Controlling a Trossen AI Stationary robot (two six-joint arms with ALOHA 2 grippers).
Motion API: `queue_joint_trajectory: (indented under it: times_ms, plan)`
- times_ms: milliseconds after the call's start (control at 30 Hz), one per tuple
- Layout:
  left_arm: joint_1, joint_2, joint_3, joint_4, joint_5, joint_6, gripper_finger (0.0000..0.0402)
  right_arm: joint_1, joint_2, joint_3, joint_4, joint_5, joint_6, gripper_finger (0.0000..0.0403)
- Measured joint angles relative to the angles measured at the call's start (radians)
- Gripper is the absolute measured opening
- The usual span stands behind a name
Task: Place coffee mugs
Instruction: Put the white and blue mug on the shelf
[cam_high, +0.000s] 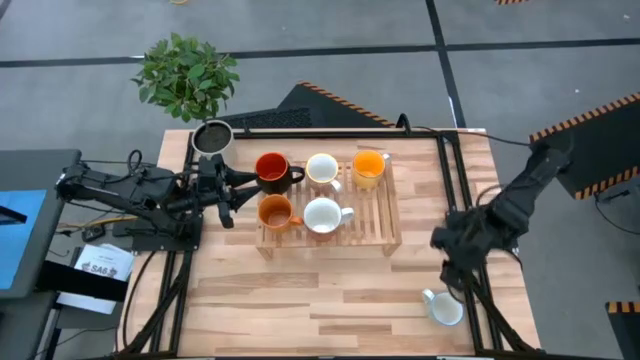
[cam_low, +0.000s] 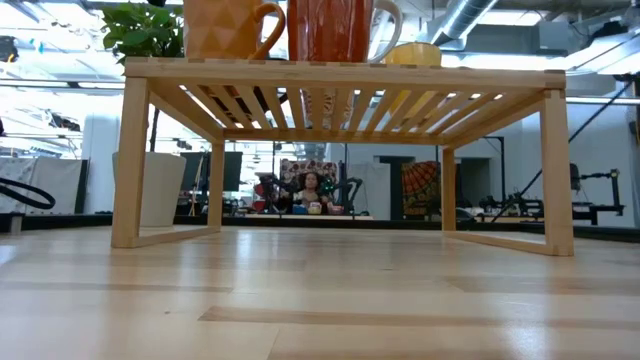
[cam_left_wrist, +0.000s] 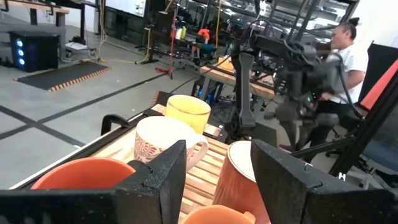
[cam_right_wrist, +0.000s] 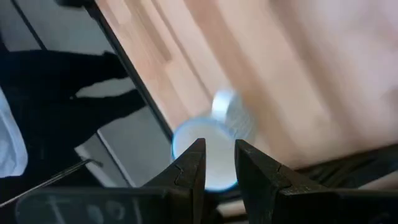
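five mugs (cam_high: 322, 192) upright on rack (cam_high: 385, 225) — sixth, pale (cam_high: 443, 308), tabletop

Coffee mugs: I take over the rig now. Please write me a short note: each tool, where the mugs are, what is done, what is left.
Left tool: open, empty, at the rack's left end beside the red mug.
Right tool: open, empty, above the table's right side, over the last pale mug.
Done: five mugs on the rack: red, white, yellow-orange, darker orange, white.
Left: the pale mug near the table's front right edge still has to go onto the rack.
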Motion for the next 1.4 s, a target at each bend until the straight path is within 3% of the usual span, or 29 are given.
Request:
queue_joint_trajectory:
  times_ms: [233, 533, 1133, 1400]
  plan:
    - [0.0, 0.0, 0.0, 0.001, 0.0, 0.0, 0.0165, 0.17, 0.019, -0.114, 0.089, 0.003, 0.357, 0.0111]
    - [0.0, 0.0, 0.0, 0.001, 0.001, 0.0, 0.0165, 0.224, 0.116, -0.128, 0.092, 0.006, 0.477, 0.0111]
    - [0.0, 0.0, 0.0, 0.001, 0.001, 0.0, 0.0165, 0.221, 0.286, -0.119, 0.149, -0.027, 0.5, 0.0111]
    - [0.0, 0.0, 0.0, 0.004, 0.002, 0.0, 0.0165, 0.222, 0.27, -0.125, 0.113, -0.022, 0.462, 0.0111]
